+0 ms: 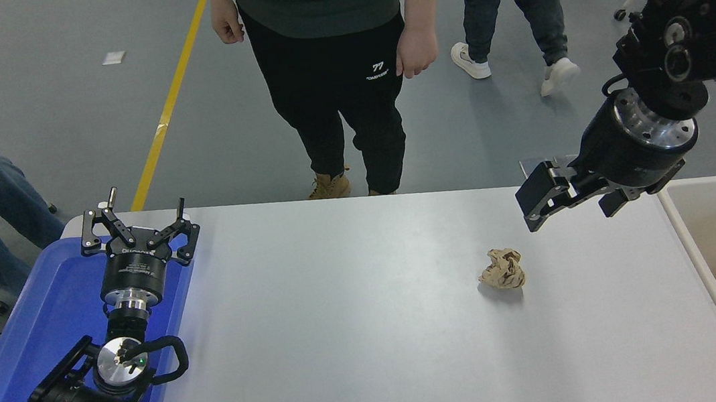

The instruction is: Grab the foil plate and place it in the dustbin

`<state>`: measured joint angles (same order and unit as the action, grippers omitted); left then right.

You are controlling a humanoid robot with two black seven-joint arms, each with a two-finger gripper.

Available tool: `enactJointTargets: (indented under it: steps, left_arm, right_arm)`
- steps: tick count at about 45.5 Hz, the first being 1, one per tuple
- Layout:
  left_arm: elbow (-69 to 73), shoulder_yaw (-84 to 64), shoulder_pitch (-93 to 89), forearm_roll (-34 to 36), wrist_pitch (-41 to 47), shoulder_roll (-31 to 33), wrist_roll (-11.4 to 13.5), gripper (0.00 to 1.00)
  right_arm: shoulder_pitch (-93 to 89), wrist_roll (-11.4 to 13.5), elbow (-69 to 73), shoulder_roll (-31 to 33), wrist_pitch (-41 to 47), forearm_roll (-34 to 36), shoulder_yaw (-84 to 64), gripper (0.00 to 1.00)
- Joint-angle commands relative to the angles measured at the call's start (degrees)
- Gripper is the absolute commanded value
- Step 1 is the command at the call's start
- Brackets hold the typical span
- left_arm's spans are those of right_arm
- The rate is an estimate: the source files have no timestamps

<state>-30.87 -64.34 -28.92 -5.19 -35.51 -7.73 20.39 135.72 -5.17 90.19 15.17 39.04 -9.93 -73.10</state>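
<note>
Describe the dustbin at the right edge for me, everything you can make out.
Only part of the dustbin shows, cut off by the picture's right and bottom edges. It has a pale off-white rounded rim with one rounded corner in view, and smooth beige inner walls that look like plastic. It stands upright and open-topped, hard against the white table's right side. The part of its inside that shows holds nothing. The right tool hangs over the table just left of its far corner, not touching it.
</note>
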Motion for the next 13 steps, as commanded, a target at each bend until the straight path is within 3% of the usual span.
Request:
enactJointTargets:
  steps: [1,13]
  left_arm:
    - [0.0,0.0,0.0,0.0,0.0,0.0,0.0,1.0]
    - [0.0,0.0,0.1,-0.1,0.0,0.0,0.0,1.0]
  right_arm:
    - [1.5,0.0,0.3,-0.3,1.5,0.8,-1.4,1.0]
    - [1.5,-0.2,0.3,-1.0,1.5,1.8,-2.9,1.0]
